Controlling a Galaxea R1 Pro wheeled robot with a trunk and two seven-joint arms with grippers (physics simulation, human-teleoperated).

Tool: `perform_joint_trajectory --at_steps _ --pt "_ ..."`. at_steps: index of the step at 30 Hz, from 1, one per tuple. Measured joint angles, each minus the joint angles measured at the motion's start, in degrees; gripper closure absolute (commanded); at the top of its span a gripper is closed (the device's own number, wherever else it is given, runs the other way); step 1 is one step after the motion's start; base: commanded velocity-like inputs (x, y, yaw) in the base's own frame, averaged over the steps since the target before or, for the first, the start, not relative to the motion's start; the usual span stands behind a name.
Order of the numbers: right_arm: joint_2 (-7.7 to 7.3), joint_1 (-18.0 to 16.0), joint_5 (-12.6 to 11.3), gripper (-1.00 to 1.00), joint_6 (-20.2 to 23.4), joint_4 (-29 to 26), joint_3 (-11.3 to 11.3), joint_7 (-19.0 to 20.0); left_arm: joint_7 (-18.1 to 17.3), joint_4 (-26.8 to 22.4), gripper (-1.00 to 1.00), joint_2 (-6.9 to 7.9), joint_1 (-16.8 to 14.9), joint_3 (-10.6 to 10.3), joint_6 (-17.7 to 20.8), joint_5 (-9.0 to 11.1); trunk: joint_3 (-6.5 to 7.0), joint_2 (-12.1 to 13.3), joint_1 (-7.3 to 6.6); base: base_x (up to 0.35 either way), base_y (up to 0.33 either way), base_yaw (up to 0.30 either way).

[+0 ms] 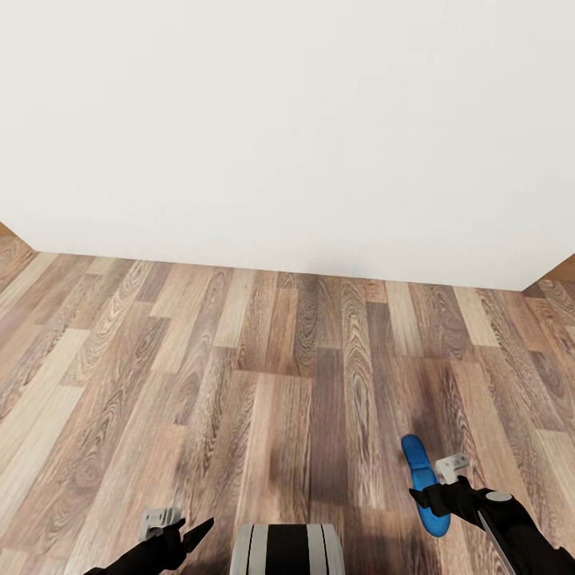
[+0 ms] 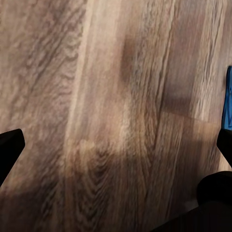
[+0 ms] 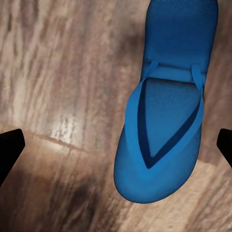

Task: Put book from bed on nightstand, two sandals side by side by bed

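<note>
The robot is facing a plain white wall (image 1: 287,120) and looking down at the wood floor (image 1: 239,359). One blue sandal (image 1: 421,483) lies flat on the floor, down by the robot's right side. The right gripper (image 1: 431,499) hangs just over it, and in the right wrist view the sandal (image 3: 166,111) sits between the two dark fingertips, a bit closer to one of them. The right jaws are spread wide and hold nothing. The left gripper (image 1: 188,535) is low over bare floor, well apart from the sandal. Its jaws are spread wide too, with nothing in them. In the left wrist view a thin strip of blue (image 2: 228,96) peeks in at the edge, and it looks like the same sandal. The step in hand seems to be the sandal part of the job, with the right arm getting ready to pick this one up. For the next move, the right arm should go down so one finger is on each side of the sandal, then squeeze gently. The sandal is thin and flat, so the fingers will have to get very low, close to the floor, to catch its edges. After that it must be carried to the bed and put next to its twin.
</note>
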Motion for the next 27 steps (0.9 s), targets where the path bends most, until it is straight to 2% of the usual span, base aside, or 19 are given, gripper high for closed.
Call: perform_joint_trajectory --at_steps 8,11,12,16,24,27 --pt "0.17 -0.02 0.01 -1.0 0.0 0.0 -0.02 -0.06 -0.03 0.0 -1.0 0.0 0.0 0.03 0.05 0.14 0.0 0.0 0.0 0.0 0.0 0.0" --pt "0.16 -0.01 0.0 -1.0 -0.02 0.06 -1.13 -0.08 0.01 0.0 -1.0 0.0 0.0 0.04 0.08 0.24 0.0 0.0 0.0 0.0 0.0 0.0" --pt "0.26 -0.01 0.02 -1.0 -0.03 0.07 -2.38 -0.09 0.05 0.0 -1.0 0.0 0.0 0.09 0.11 0.25 0.0 0.0 0.0 0.0 0.0 0.0" --pt "0.35 -0.01 0.09 -1.0 -0.03 0.08 -3.82 -0.09 0.1 0.0 -1.0 0.0 0.0 0.15 0.16 0.23 0.0 0.0 0.0 0.0 0.0 0.0" --pt "0.4 -0.02 0.17 -1.0 -0.03 0.09 -4.46 -0.09 0.06 -0.08 -1.0 0.0 0.0 0.17 0.21 0.22 0.0 0.0 0.0 0.0 0.0 0.0" --pt "0.43 -0.01 0.18 -1.0 -0.03 0.09 -4.53 -0.09 0.02 -0.1 -1.0 0.0 0.0 0.13 0.25 0.26 -0.66 -0.04 0.08 0.0 0.0 0.0"
